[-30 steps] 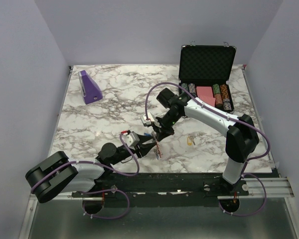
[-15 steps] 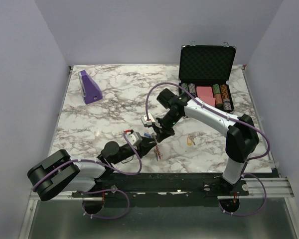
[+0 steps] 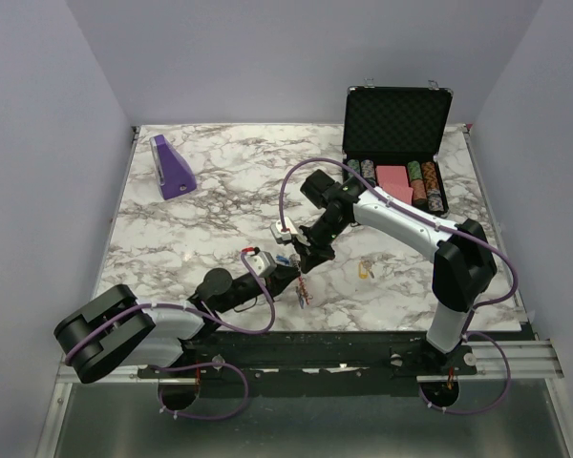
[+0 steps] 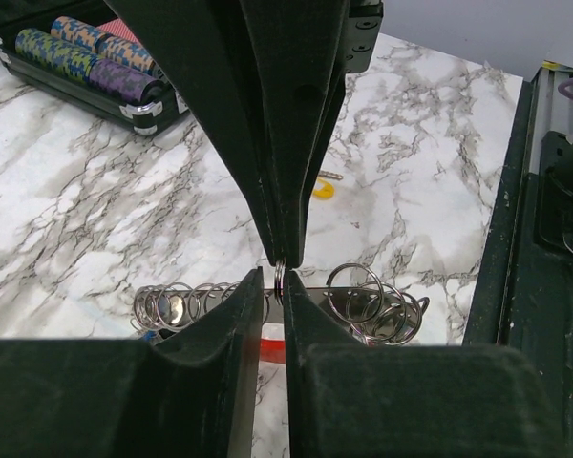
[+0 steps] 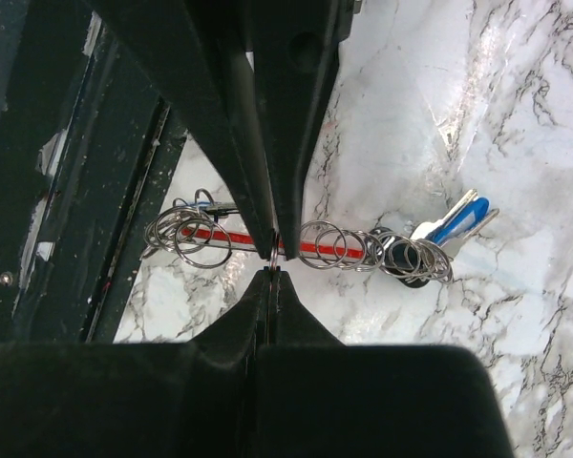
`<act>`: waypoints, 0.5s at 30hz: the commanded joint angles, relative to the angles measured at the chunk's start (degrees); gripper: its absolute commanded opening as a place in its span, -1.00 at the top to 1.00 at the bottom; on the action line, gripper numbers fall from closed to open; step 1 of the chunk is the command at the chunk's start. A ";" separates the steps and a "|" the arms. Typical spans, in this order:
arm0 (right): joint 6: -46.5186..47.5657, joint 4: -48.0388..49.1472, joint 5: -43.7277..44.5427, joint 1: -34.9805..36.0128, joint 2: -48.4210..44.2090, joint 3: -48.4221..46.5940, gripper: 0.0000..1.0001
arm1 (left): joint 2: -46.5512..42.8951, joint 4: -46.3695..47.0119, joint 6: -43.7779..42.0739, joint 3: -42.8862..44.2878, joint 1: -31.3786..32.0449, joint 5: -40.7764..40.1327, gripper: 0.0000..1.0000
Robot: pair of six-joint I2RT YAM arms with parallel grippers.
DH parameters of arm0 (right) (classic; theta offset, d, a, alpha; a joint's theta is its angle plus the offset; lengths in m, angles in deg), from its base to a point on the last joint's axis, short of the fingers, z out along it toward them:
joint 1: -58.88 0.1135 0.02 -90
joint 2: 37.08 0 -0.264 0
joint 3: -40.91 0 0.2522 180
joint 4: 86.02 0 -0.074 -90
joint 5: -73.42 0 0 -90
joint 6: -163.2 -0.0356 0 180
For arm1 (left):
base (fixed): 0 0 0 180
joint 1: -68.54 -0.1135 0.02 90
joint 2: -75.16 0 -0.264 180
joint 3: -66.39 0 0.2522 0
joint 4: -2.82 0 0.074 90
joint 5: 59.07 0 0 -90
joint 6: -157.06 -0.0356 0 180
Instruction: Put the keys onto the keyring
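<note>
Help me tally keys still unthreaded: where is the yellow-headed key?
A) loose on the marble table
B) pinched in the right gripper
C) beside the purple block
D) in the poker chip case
A: the yellow-headed key lies alone on the bare marble table, with nothing holding it.

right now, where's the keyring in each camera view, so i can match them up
Top external: the keyring sits low centre, near the front edge of the marble table.
Left wrist: low centre, its rings spread across the lower middle.
Right wrist: mid-frame, a row of rings along a red strip, with blue keys at its right end.
Shared landmark: the marble table, visible in all three.
</note>
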 commanded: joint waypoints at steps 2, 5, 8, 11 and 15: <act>0.89 -1.10 -3.02 0.35 -1.66 0.22 0.99 | 0.48 -0.18 -0.21 0.70 0.14 1.78 1.00; 0.81 -1.02 -3.10 0.35 -1.75 0.22 0.99 | -0.05 -1.84 -0.29 1.23 0.14 1.78 1.00; 0.46 -1.02 -3.19 0.35 -1.66 0.22 0.96 | -0.49 -2.47 0.14 1.14 0.14 1.26 1.00; -0.60 -1.10 -3.71 -0.26 -1.49 -0.31 0.63 | -2.24 0.07 1.98 -0.87 0.14 -1.99 1.00; 0.10 -2.16 -8.37 -3.16 -2.54 -0.22 0.31 | -4.61 10.42 3.83 -5.45 0.05 -5.16 1.00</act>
